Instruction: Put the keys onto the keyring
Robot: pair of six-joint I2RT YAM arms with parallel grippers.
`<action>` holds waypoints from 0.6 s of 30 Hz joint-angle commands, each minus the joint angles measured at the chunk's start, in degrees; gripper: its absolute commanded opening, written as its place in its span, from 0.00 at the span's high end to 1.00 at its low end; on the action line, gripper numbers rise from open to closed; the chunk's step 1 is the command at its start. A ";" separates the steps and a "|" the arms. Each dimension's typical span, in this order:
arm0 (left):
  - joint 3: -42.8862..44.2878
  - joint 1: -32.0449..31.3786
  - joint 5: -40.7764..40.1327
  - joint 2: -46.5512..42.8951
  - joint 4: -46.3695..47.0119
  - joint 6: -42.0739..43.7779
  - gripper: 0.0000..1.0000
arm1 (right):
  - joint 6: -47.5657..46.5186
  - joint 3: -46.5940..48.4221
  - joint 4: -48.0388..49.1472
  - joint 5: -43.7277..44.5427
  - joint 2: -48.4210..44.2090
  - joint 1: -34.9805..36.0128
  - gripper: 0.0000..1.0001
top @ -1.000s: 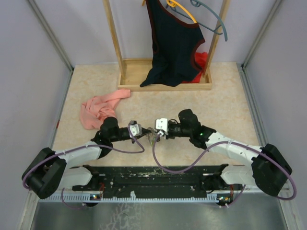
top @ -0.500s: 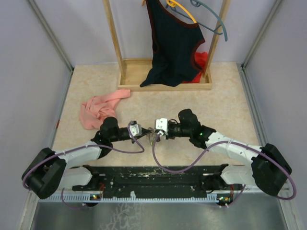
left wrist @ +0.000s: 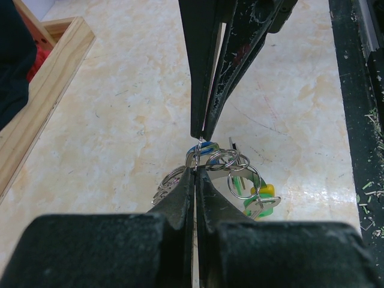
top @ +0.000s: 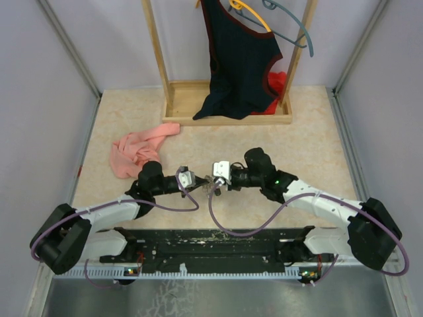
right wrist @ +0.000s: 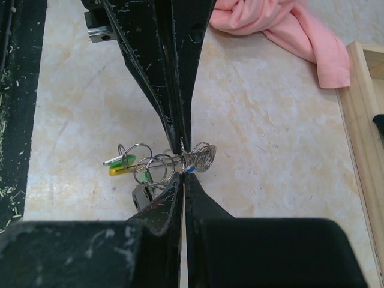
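My two grippers meet tip to tip low over the table. The left gripper (top: 200, 181) (left wrist: 196, 170) and the right gripper (top: 209, 182) (right wrist: 183, 174) are both shut on the thin wire of the keyring (right wrist: 161, 158) (left wrist: 200, 148). Several small split rings are strung along the wire. The keys hang beside the tips: a green and yellow one (right wrist: 122, 165) (left wrist: 259, 199), a blue one (right wrist: 189, 170) (left wrist: 207, 146) and a black one (right wrist: 140, 195). In the top view the bunch (top: 212, 189) is a tiny cluster between the grippers.
A pink cloth (top: 135, 149) lies at the back left. A wooden clothes rack (top: 228, 99) with a dark top, an orange hanger and a grey hanger stands at the back. A black strip (top: 211, 241) runs along the near edge.
The right gripper has hardly moved. The left arm has hardly moved. Both stay shut on the wire.
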 commanded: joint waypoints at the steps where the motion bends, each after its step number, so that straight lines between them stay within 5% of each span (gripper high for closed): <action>1: 1.57 -0.32 -0.04 -0.05 -0.85 0.50 0.99 | -0.18 3.83 1.52 -1.56 -0.11 0.62 1.00; 18: 4.08 -0.32 -3.60 -0.64 -3.96 -4.70 0.99 | -4.31 4.87 -2.76 4.02 0.89 3.43 1.00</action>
